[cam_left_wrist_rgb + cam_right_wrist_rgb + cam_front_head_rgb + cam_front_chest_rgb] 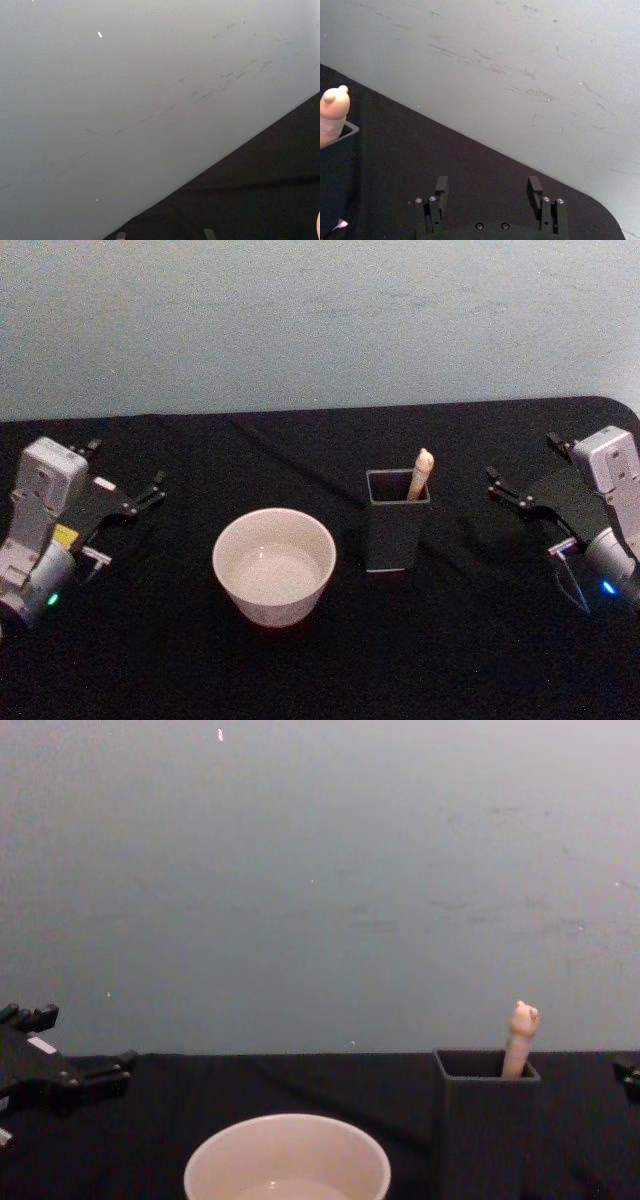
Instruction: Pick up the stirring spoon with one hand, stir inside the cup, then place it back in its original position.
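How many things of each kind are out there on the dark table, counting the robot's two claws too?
Wide round pale cream-pink cup: 1
Tall dark grey square holder: 1
Small spoon with beige-pink knobby handle, standing in the holder: 1
Grippers: 2, the left gripper and the right gripper
Total: 5
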Robot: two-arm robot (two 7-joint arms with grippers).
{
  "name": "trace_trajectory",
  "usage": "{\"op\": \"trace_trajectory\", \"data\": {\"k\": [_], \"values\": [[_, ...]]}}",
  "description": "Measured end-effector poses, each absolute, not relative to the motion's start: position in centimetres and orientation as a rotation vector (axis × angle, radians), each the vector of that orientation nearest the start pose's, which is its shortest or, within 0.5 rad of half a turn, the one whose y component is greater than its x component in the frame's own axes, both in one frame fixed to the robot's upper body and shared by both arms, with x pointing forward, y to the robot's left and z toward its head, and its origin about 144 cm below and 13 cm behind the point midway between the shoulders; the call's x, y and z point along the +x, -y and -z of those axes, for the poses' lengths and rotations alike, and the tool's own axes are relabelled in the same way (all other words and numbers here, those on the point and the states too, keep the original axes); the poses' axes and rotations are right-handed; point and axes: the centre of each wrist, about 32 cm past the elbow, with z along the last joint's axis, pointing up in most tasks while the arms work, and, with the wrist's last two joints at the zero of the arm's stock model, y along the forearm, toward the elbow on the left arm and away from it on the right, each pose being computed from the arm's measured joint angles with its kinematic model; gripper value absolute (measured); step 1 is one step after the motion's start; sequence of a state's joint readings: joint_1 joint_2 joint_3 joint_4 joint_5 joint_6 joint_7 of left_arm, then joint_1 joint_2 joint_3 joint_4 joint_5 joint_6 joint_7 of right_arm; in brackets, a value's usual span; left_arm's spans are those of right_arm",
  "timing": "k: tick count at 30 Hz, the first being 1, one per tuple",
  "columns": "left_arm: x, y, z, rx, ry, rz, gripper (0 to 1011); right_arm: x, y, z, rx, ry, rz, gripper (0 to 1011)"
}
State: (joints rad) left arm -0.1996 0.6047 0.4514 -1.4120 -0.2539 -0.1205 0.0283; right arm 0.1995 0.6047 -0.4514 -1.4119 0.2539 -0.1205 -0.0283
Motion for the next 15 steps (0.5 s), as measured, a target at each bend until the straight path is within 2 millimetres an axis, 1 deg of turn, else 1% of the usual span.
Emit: {"op": "trace_trajectory", "data": {"k": [15], "values": [[48.86, -30.97, -113.98, 0.304, 0.285, -1.248, 1001, 48.86, 30.97, -113.98, -0.304, 0.285, 1.248, 1002]]}}
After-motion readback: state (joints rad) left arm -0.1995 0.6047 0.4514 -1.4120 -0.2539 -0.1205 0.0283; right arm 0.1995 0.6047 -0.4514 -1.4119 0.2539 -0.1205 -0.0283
